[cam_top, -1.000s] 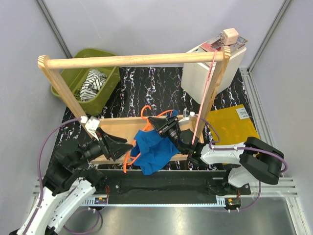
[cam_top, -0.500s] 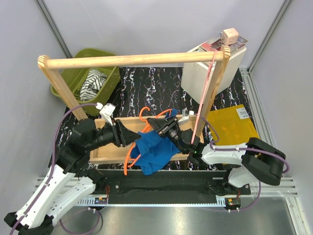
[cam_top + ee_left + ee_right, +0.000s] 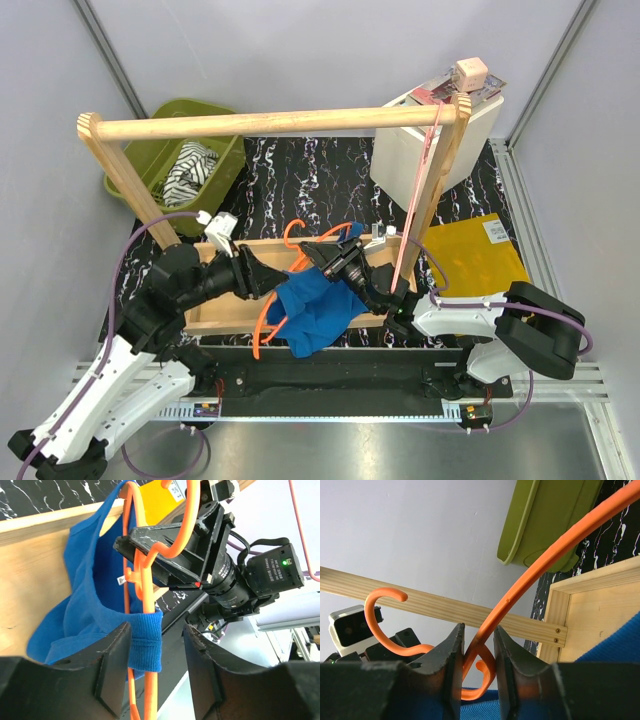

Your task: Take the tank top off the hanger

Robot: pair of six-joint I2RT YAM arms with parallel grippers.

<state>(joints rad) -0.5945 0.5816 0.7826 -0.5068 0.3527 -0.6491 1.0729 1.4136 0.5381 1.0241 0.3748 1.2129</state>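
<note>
The tank top (image 3: 318,305) is still on the hanger (image 3: 536,574), so we judge the task only partly done. It hangs bunched and twisted in the air over the rack's wooden base frame (image 3: 232,252), its lower end just past the frame's near edge. One shoulder strap (image 3: 145,640) is looped over a hanger arm in the left wrist view. We cannot tell whether the other strap is free

The hanger is not on the wooden rail (image 3: 270,123). The right gripper (image 3: 477,636) carries it, jaws pressed onto the orange neck just below the hook. So the holding part is in place

The left gripper (image 3: 157,645) has its jaws spread around that looped strap. One finger (image 3: 114,665) touches the cloth, and we see a gap at the other, so nothing is pinched yet

What we think is left: closing on the strap, drawing it down off the end of the hanger arm, then clearing the other shoulder and pulling the top away. The cloth could snag on the small notch in the arm

Further out, a pale pink hanger (image 3: 428,185) hangs at the right end of the rail. A green bin (image 3: 150,140) at the far left corner holds a striped garment (image 3: 190,170). A white box (image 3: 430,150) stands at the far right, with a yellow pad (image 3: 475,250) at the right edge
</note>
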